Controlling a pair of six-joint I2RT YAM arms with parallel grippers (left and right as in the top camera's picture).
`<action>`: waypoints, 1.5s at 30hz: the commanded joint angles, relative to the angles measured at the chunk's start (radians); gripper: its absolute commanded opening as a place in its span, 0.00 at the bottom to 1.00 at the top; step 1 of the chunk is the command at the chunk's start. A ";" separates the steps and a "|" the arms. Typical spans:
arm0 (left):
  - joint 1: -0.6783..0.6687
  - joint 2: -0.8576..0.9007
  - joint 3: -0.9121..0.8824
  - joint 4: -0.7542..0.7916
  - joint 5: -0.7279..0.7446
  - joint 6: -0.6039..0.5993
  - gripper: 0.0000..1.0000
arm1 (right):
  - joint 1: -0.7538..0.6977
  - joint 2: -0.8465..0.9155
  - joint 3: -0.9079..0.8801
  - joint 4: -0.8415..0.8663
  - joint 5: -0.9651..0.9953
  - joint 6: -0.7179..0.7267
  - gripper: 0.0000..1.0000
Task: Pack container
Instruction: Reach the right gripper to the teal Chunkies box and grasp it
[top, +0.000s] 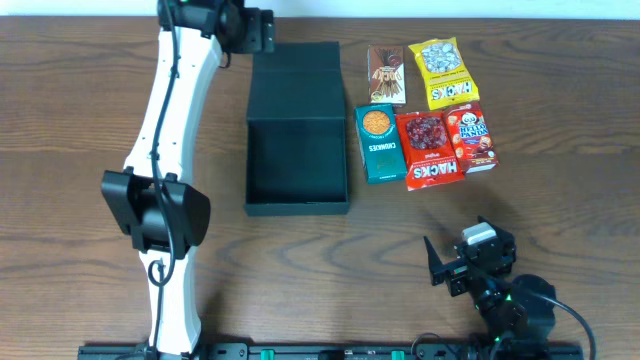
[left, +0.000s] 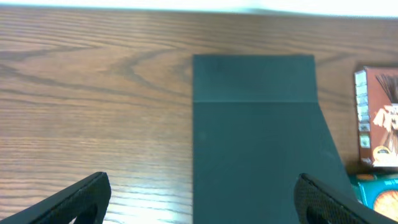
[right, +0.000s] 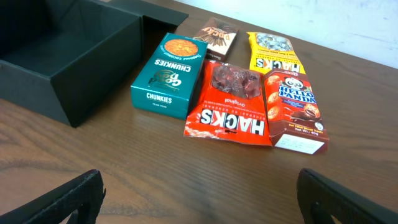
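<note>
The container (top: 297, 207) is a square black box, open and empty, with its flap lid (top: 295, 78) laid flat on the table behind it. My left gripper (top: 264, 30) is open and empty at the far edge of the lid. In the left wrist view the lid (left: 255, 137) lies right of centre ahead of the open fingers (left: 202, 190). My right gripper (top: 452, 250) is open and empty near the front right. In the right wrist view its fingers (right: 199, 186) hover over bare wood, and the container (right: 68, 56) lies at the upper left.
Snacks lie right of the container: a teal cookie box (top: 379, 143), a red Hacks bag (top: 428, 150), a Hello Panda box (top: 471, 138), a yellow Hacks bag (top: 440, 72) and a brown packet (top: 387, 74). The left arm spans the table's left side.
</note>
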 joint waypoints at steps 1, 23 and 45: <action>0.041 -0.020 0.020 0.002 -0.003 -0.019 0.95 | 0.008 -0.006 -0.006 -0.002 0.003 0.010 0.99; 0.121 -0.020 0.020 0.069 0.052 -0.019 0.95 | 0.007 0.007 0.014 1.183 0.014 0.459 0.99; 0.126 -0.020 0.020 0.031 0.048 -0.018 0.95 | 0.078 1.542 1.278 0.012 -0.154 0.364 0.99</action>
